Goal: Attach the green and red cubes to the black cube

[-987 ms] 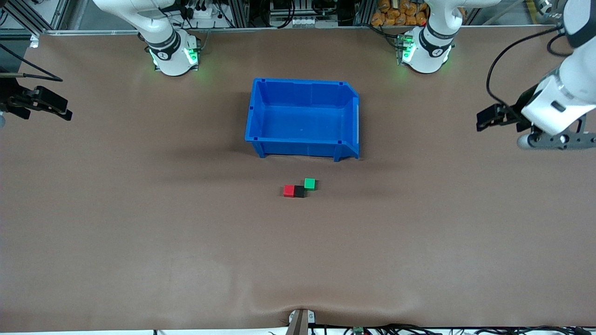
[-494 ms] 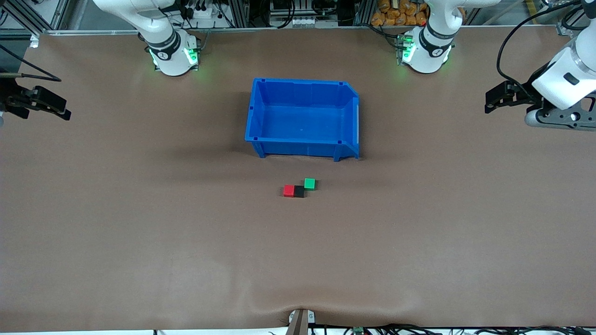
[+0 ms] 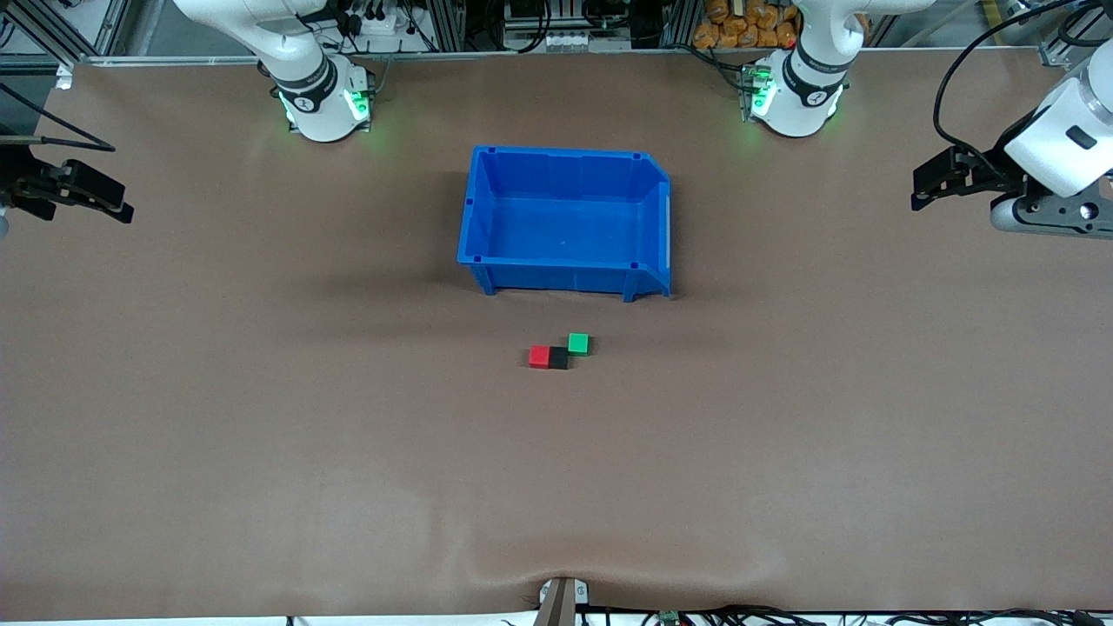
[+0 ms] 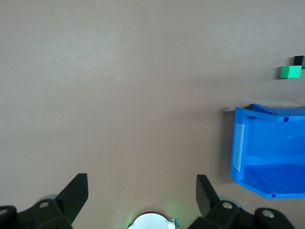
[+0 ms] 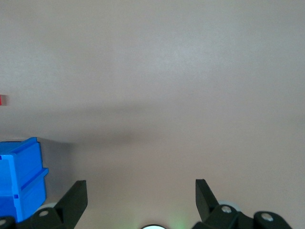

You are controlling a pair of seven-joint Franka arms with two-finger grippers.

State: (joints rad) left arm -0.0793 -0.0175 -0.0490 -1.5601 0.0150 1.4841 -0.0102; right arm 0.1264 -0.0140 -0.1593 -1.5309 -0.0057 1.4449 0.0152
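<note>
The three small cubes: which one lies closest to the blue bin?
The green cube. It sits nearer the blue bin than the red cube and black cube.

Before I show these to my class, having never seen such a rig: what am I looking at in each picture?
Two white robot arms stand at a brown table. The wide picture looks down from across it; the other two come from cameras on the arms' wrists. The left gripper hangs over its end of the table, the right gripper over the other end; both are open and hold nothing. Mid-table sits a blue bin. Nearer the camera lie a red cube touching a black cube, with a green cube at its corner.
</note>
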